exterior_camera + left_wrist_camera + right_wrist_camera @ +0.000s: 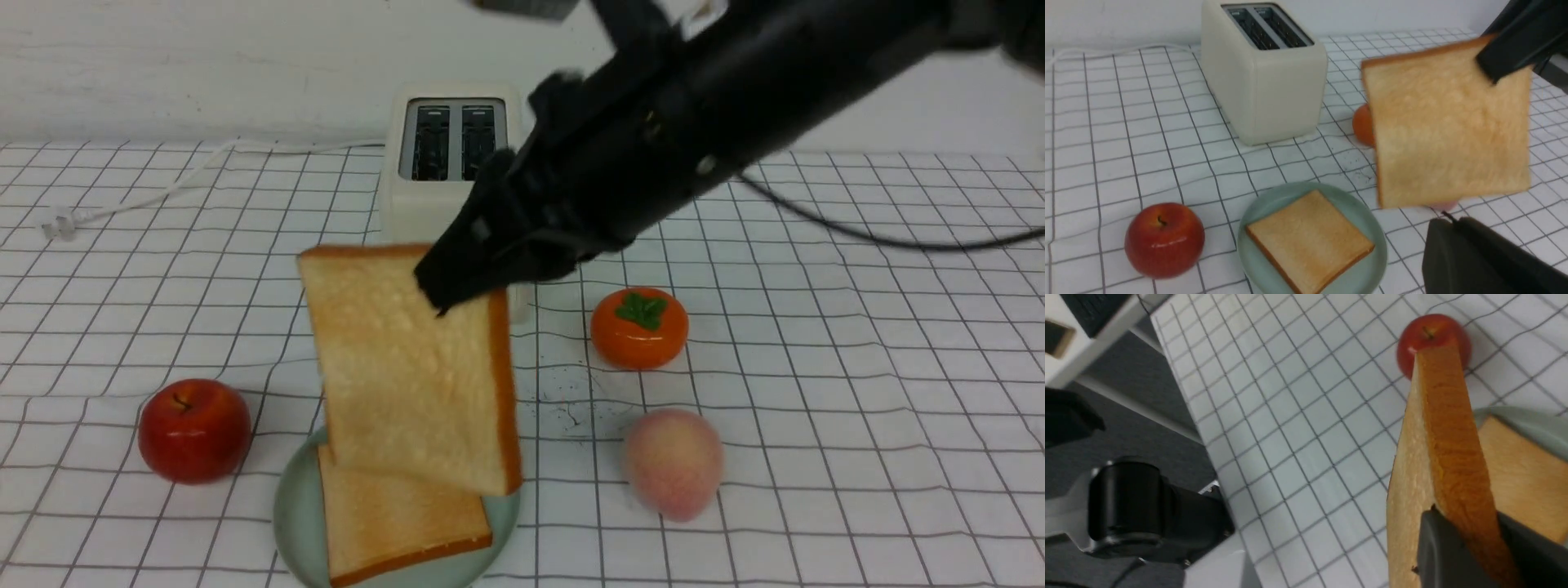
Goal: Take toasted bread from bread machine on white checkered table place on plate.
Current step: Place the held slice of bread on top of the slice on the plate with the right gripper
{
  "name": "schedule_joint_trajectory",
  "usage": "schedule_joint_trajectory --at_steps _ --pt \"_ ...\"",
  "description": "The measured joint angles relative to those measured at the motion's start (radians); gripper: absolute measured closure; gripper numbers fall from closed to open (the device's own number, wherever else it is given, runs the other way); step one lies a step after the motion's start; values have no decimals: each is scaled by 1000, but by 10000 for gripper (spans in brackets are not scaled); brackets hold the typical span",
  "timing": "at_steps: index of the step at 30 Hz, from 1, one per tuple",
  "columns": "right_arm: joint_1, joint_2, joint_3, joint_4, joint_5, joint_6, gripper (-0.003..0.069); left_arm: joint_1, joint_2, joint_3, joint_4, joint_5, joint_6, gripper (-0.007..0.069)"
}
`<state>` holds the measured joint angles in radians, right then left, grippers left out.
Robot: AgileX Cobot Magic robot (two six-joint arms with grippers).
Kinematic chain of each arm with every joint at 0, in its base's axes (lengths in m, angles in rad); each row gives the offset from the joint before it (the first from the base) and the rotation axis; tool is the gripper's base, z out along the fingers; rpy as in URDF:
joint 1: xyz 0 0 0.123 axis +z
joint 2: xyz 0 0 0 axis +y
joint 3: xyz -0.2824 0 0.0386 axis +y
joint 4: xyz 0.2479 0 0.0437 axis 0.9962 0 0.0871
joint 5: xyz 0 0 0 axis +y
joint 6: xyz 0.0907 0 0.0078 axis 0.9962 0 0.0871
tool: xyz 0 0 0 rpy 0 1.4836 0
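My right gripper, black (1470,543): jaws closed on one square golden-tan slice of toast with orange-brown crust (412,367), held up on a slant in the air, apart from the plate.
My left gripper, black (1474,253): fingers together, nothing between them.
One round, shallow, pale mint-green plate (1253,261): on the table, bearing the second square golden-tan slice of toast (1310,241), which lies flat.
One boxy cream-white two-slot toaster (1286,94): upright beyond the plate, both dark slots without bread, white cord (188,175) running to the left.
One shiny red apple (194,430): left of the plate.
One glossy orange persimmon, green-topped (639,328): right of the toaster.
One pink peach (674,464): right of the plate, nearer me than the persimmon.
One white table with dark grid lines (816,457): beneath all these.
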<state>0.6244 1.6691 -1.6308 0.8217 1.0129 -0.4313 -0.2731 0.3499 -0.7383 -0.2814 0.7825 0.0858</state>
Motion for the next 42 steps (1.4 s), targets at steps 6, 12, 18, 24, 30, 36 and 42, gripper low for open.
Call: schedule_joint_trajectory --at_steps 6,12,18,24,30,36,42 --pt "-6 115 146 273 -69 -188 554 0 0 0 0 26 0 638" --pt "-20 253 152 435 -93 -304 554 0 0 0 0 36 -2 638" --pt "-66 333 152 504 -138 -330 554 0 0 0 1 40 -2 638" --pt "-76 367 152 503 -156 -333 488 0 0 0 1 46 -2 637" --pt "-81 364 152 393 -155 -231 228 0 0 0 1 53 -2 637" --pt "-96 315 152 157 -159 -73 147 0 0 0 1 62 -2 634" --pt "-96 139 132 -110 -146 92 223 0 0 4 1 44 -2 631"
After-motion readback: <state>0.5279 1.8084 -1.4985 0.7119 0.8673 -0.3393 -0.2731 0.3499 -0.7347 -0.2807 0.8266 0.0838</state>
